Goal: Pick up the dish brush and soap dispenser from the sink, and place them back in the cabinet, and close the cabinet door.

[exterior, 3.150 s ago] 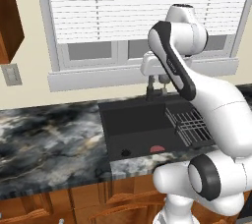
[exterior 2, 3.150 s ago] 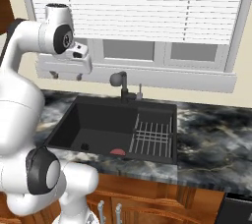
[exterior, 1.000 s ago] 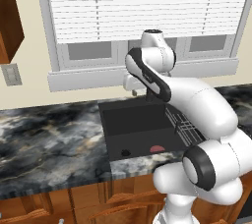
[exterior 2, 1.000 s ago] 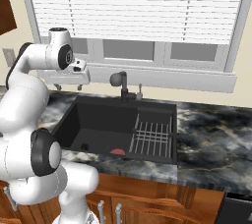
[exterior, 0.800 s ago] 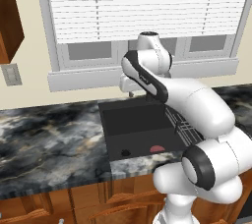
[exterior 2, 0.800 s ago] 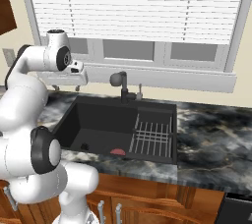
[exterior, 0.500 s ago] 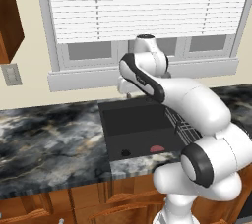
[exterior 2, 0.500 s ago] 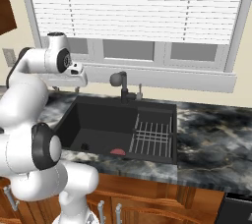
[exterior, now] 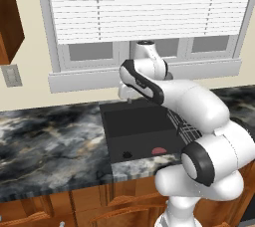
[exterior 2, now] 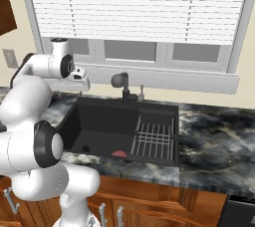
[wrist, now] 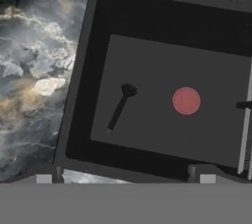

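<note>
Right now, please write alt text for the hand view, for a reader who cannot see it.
Looking straight down into a black sink: a round red item lies on its floor, a thin dark stick apart beside it. Marbled counter borders one side.

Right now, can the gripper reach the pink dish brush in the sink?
Probably yes: the open gripper hangs over the sink, and the dish brush lies uncovered on its floor.

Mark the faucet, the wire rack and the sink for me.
faucet [exterior 2: 125,91]: right base view, on its dark upright column.
wire rack [exterior 2: 154,139]: right base view, on the middle bars.
sink [exterior 2: 107,116]: right base view, on the bare back wall of the basin.
</note>
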### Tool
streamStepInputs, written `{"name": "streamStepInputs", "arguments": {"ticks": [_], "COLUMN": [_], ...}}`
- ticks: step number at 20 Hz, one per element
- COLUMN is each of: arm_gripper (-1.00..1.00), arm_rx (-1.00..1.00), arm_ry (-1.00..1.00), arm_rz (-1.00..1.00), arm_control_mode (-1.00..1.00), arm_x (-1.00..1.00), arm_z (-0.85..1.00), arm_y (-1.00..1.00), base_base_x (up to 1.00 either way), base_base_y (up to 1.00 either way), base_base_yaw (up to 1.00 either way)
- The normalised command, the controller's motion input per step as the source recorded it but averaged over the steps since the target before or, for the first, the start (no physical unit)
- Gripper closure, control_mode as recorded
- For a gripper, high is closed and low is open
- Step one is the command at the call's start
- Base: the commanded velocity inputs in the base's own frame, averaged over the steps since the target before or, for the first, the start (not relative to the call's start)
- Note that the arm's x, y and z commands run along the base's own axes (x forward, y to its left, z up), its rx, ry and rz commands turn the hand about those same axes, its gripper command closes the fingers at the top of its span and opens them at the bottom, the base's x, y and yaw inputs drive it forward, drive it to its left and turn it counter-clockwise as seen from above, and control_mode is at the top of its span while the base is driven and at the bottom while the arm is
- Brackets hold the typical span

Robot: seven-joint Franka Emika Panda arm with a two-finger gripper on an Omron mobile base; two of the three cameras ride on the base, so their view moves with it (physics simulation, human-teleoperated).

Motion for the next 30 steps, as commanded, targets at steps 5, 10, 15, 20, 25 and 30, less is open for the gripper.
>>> {"name": "streamStepInputs", "arguments": {"ticks": [5,10,15,20,25,30], "arm_gripper": [-1.00,-1.00,-1.00,-1.00,-1.00,-1.00], "arm_rx": [0.00,0.00,0.00,0.00,0.00,0.00], "arm_ry": [0.00,0.00,0.00,0.00,0.00,0.00], "arm_rz": [0.03,0.04,0.03,0.01,0.00,0.00], "arm_control_mode": [-1.00,-1.00,-1.00,-1.00,-1.00,-1.00], "arm_x": [0.00,0.00,0.00,0.00,0.00,0.00], "arm_z": [-0.30,-0.34,-0.32,-0.30,-0.26,-0.19], "arm_y": [0.00,0.00,0.00,0.00,0.00,0.00], "base_base_x": [0.00,0.00,0.00,0.00,0.00,0.00], "base_base_y": [0.00,0.00,0.00,0.00,0.00,0.00], "base_base_yaw": [0.00,0.00,0.00,0.00,0.00,0.00]}}
